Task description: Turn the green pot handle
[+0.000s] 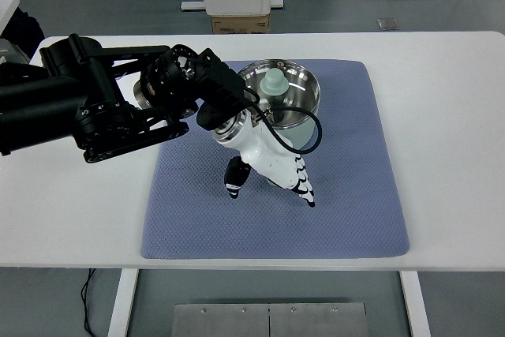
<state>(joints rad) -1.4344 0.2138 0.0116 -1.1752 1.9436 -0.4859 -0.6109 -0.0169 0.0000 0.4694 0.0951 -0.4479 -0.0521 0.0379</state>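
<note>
One left hand (272, 165) (fingers (233, 180) curled) covers the pot handle.

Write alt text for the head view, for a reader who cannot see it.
The robot's left hand, white with black fingertips, reaches down over a blue mat just in front of a steel pot with a pale green lid knob. The pot's long handle is hidden beneath the hand. The mat lies on a white table; no right arm shows.

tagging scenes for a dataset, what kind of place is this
Probably a robotics lab or test room: a white table with a blue mat, grey floor, and a cardboard box behind.
</note>
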